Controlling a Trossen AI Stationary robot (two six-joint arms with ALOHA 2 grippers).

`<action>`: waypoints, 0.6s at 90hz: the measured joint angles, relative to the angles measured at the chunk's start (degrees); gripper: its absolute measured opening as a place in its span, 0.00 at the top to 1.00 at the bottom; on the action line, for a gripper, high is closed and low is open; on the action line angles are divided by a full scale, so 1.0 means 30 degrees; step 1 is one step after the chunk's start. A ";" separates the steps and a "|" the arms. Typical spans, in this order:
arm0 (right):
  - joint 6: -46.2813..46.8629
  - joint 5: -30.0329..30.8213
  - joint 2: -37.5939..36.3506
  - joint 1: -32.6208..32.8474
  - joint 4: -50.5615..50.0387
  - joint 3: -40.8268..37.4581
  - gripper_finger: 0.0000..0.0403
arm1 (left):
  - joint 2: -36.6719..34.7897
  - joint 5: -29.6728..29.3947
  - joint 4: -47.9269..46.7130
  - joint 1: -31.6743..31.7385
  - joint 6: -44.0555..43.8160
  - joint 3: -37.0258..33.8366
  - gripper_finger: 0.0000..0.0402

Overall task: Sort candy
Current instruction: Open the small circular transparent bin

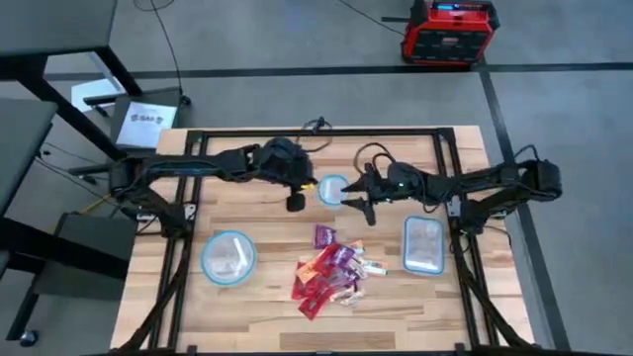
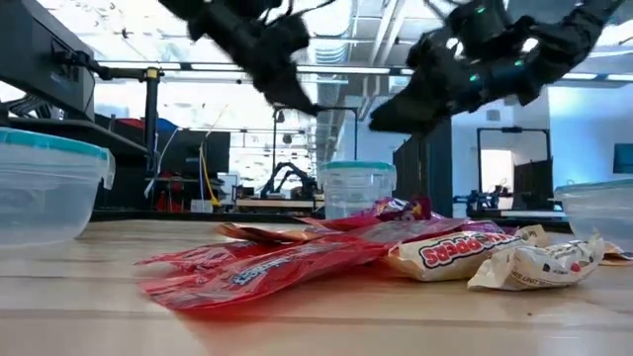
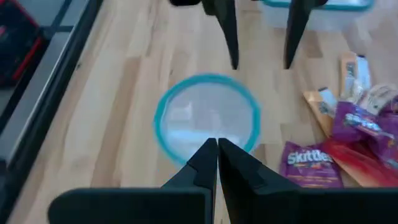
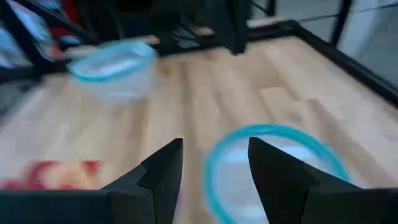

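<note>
- The left gripper (image 1: 295, 201) is hanging just beside the small round bowl (image 1: 333, 189) near the table's middle, on its left side, with its fingers (image 3: 208, 163) pressed together and holding nothing.
- The right gripper (image 1: 361, 197) is hovering at the same bowl's right edge, its fingers (image 4: 163, 169) spread wide apart and empty.
- The candy (image 1: 331, 270) is lying in a loose heap on the wooden table (image 1: 262, 326), in front of the small bowl and between the large round bowl (image 1: 228, 257) and the rectangular tub (image 1: 423, 244).
- Bare wood is showing along the near edge and between the heap and each container; a black frame is running along the table's sides and back.
- A purple packet (image 3: 306, 163) is reading "Skittles" in the left wrist view; the lettering on the red and whitish wrappers in the low view is too hard to make out.
- A red box (image 1: 447, 31) is sitting on the floor beyond the table.
</note>
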 joint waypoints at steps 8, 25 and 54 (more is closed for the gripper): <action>-0.0060 -0.0016 0.1517 -0.0470 0.0078 0.1125 0.63 | -0.0105 0.0237 0.3035 0.0436 -0.1318 -0.2396 1.00; 0.0101 -0.0079 0.4233 -0.1064 -0.0642 0.2825 0.81 | 0.0388 0.0511 0.5146 0.0980 -0.2326 -0.4371 1.00; 0.0343 -0.0587 0.3064 -0.0659 -0.2581 0.3168 0.93 | 0.3626 0.1131 0.9264 0.2147 -0.2195 -0.3905 1.00</action>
